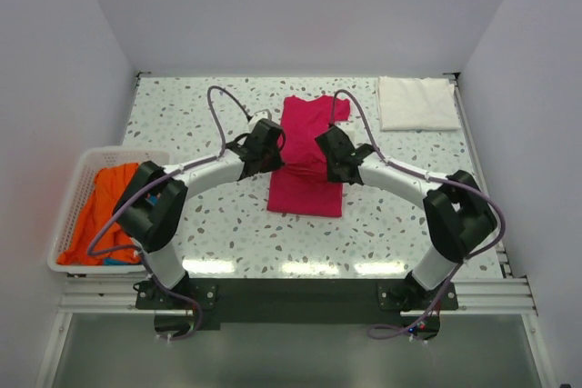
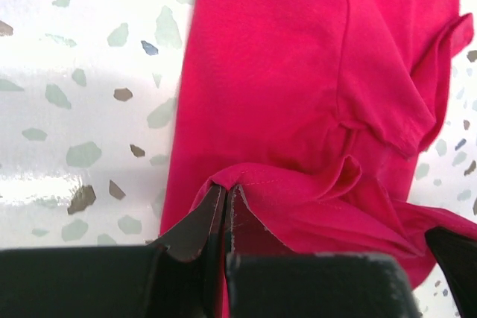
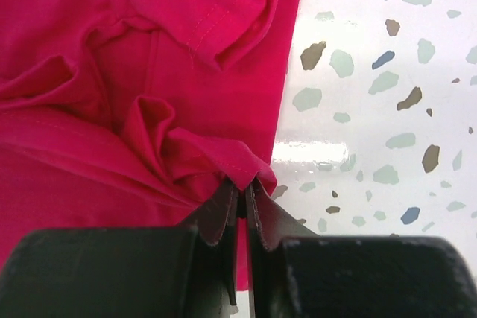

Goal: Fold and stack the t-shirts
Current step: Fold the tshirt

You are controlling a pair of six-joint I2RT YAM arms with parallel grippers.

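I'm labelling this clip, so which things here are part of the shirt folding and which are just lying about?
Part of the job: pink t-shirt, pinched by left gripper and right gripper; folded white t-shirt; orange t-shirt.
Just there: white basket; speckled table.

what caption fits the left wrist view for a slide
Left gripper shut on a pinched hem of the magenta t-shirt, above the speckled table.

Left gripper, right gripper: both closed.
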